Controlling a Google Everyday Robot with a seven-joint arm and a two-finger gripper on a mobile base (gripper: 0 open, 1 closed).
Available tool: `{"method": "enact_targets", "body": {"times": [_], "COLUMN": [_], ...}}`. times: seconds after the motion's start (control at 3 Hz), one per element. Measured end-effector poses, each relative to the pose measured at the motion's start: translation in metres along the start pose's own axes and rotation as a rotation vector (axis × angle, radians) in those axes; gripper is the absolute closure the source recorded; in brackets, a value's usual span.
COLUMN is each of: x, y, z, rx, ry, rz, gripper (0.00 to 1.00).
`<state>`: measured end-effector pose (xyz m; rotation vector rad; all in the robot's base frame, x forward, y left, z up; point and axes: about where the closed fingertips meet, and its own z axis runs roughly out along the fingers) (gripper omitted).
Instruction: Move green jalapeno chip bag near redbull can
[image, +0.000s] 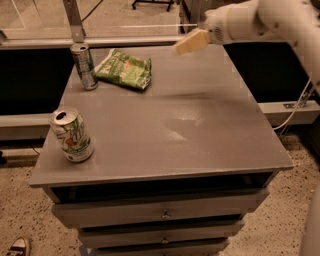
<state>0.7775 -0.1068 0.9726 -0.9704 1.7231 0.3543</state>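
The green jalapeno chip bag (124, 69) lies just right of the redbull can (84, 66), far left on the bench (200, 130) — the hand (192, 42) hangs to its right, empty; clenched or released, I cannot tell.

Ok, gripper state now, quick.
Gripper: above the table's far edge, right of the green jalapeno chip bag, clear of it, nothing in it; open or closed cannot be told.

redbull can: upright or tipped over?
Upright: the redbull can stands on its base, top facing up. The gripper hangs above the far edge of the table.
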Motion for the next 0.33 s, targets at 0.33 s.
{"method": "enact_targets", "body": {"times": [0.33], "x": [0.0165], "y": [-0.0143], "z": [-0.0202], "rx": [0.042], "ry": [0.008], "rz": [0.02], "gripper": [0.0]}}
